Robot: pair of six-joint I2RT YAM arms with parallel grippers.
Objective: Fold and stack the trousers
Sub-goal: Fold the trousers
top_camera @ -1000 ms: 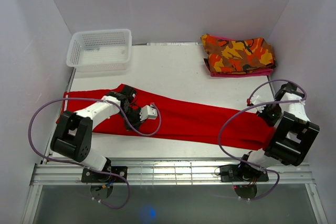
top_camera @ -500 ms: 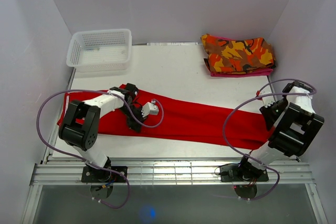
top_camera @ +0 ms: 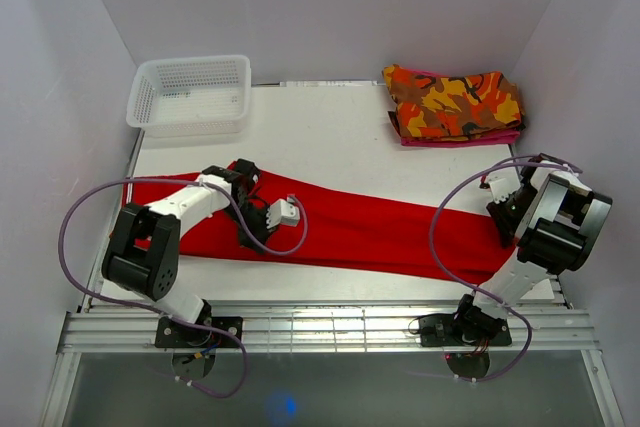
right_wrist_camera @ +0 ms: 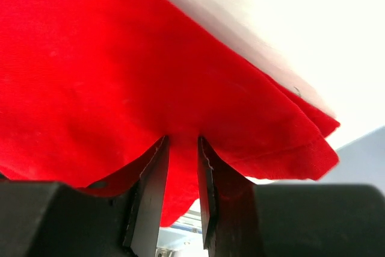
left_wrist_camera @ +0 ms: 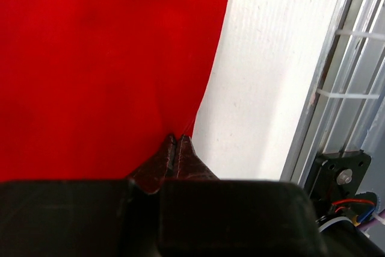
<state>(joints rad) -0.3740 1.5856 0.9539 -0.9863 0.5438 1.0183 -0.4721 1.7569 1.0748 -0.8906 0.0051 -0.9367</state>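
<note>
Moved: since a second ago your right arm (top_camera: 555,222) has swung its elbow up and out toward the right wall. Your left arm (top_camera: 170,217) lifted its elbow and is back nearly where it was.
Trousers: the trousers (top_camera: 370,227) lie stretched across the near half of the table (top_camera: 330,137), from the left edge to the right arm. They slant a little nearer toward the right.
Left gripper: your left gripper (left_wrist_camera: 175,148) is pressed together, with its tips at the near hem, where red cloth meets white table. Whether cloth is caught between them cannot be told.
Right gripper: your right gripper (right_wrist_camera: 182,142) has its fingers a little apart at the right end of the trousers, and red cloth shows in the gap. Whether they pinch it cannot be told.
Surface: white and matte, with a metal rail (top_camera: 330,327) along the near edge.
Room: white walls (top_camera: 330,7) stand close on three sides.
Far edge: a white mesh basket (top_camera: 190,95) is at the left corner and a folded camouflage garment (top_camera: 452,102) at the right corner.
Open room: a broad band of white table shows between the trousers and the far things. Only a narrow strip shows between the near hem and the rail. Your right arm is close to the right wall.
</note>
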